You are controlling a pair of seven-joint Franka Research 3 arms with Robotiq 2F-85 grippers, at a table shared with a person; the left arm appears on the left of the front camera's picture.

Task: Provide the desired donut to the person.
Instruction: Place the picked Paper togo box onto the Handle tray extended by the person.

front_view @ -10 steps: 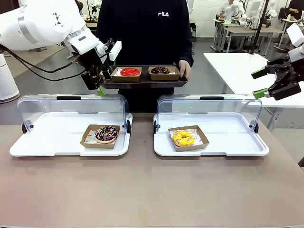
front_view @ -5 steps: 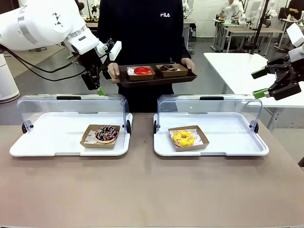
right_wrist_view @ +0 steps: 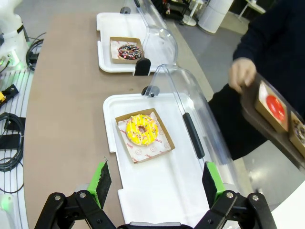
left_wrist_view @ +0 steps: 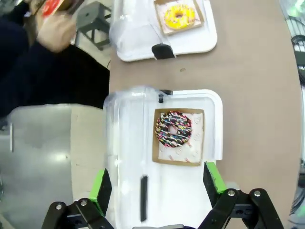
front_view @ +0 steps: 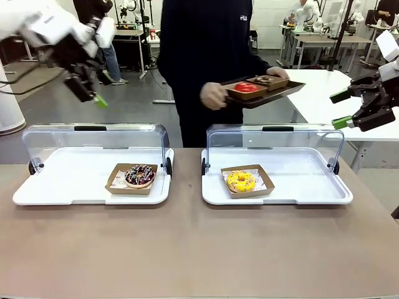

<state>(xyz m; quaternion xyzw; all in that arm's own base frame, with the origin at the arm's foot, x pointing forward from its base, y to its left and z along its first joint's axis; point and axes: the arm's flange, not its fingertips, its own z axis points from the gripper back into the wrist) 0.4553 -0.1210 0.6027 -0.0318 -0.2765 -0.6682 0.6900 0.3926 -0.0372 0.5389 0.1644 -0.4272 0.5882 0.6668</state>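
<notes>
The person [front_view: 206, 50] in a black sweatshirt stands across the table and holds a dark tray [front_view: 283, 91] out to picture right. On it sit a red-glazed donut [front_view: 245, 87] and a chocolate donut [front_view: 265, 80], each in a cardboard boat. My left gripper [front_view: 92, 94] hangs open high at the far left, well away from the tray. Seen from the left wrist, its fingers [left_wrist_view: 100, 183] spread wide above a sprinkled chocolate donut [left_wrist_view: 173, 129]. My right gripper [front_view: 341, 109] is open at the far right, and in its wrist view hovers over a yellow donut [right_wrist_view: 141, 130].
Two white display trays with raised clear lids sit side by side: the left tray [front_view: 68, 180] with the sprinkled donut [front_view: 139, 175], the right tray [front_view: 305, 180] with the yellow donut [front_view: 240, 180]. A white table [front_view: 312, 87] stands beyond at the right. Cables [right_wrist_view: 9, 138] lie off the table's edge.
The person has turned toward picture right, swinging the tray with both donuts away from my left gripper. My left arm has pulled back up and to the left. The right arm is unmoved.
</notes>
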